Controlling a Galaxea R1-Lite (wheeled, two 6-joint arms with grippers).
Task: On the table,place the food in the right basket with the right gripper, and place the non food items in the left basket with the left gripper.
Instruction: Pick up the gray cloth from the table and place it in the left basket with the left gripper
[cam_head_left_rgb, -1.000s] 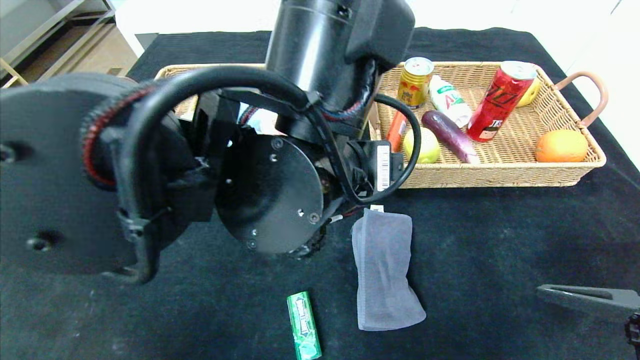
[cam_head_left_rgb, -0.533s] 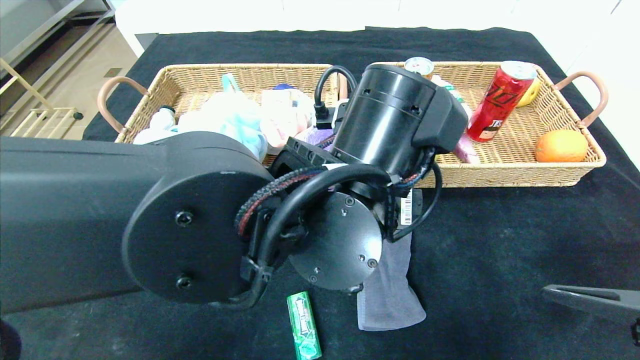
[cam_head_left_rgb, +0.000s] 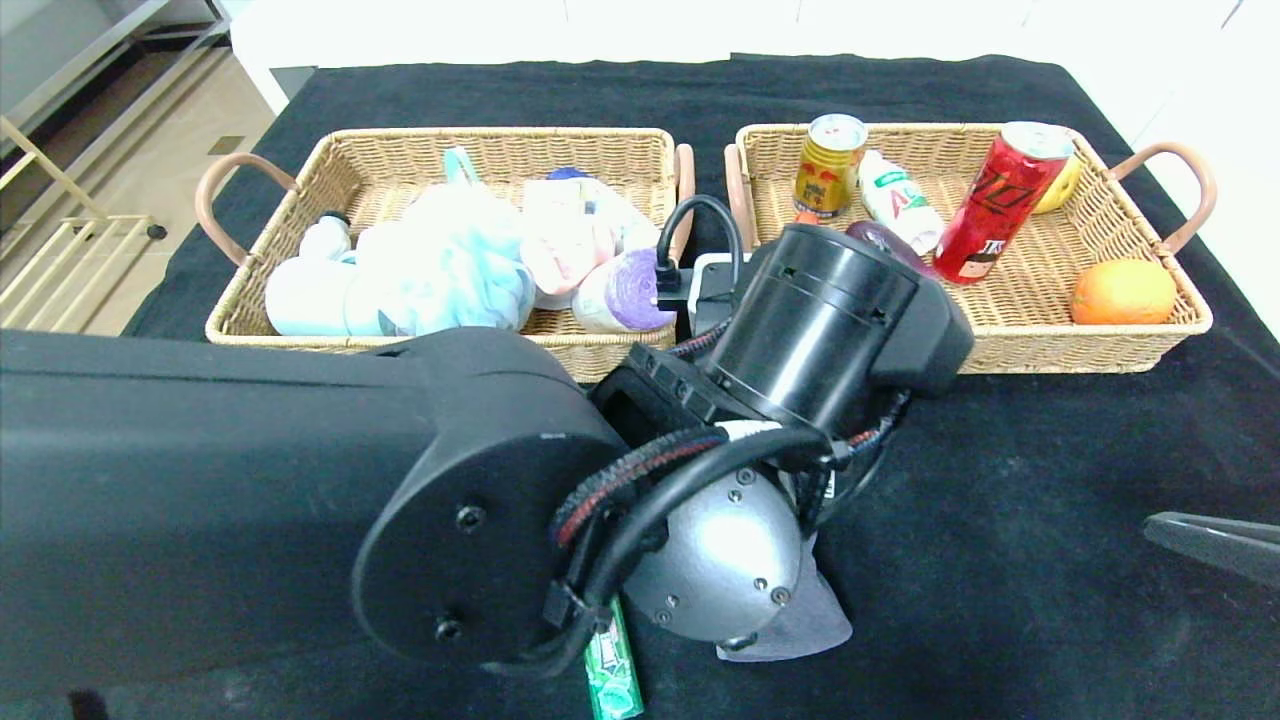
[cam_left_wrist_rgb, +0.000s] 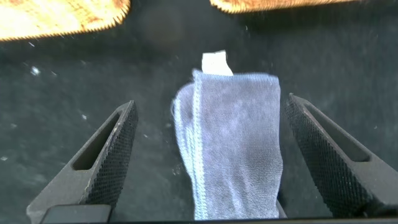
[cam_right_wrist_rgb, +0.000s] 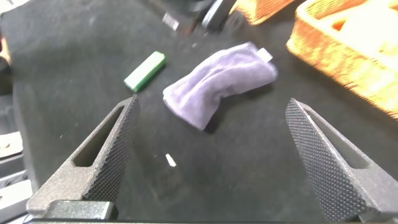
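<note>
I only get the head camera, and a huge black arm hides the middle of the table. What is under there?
Observer: The left wrist view shows the grey towel lying on the table, directly below the left tool.
Operator: Has it grabbed the towel?
Observer: No. That tool is open, one finger on each side of the towel, not closed on it.
Operator: I see just a sliver of something at the right edge. What is it?
Observer: That is the right tool, open and holding nothing, above bare cloth. Its camera shows the green gum pack lying apart from the towel.
</note>
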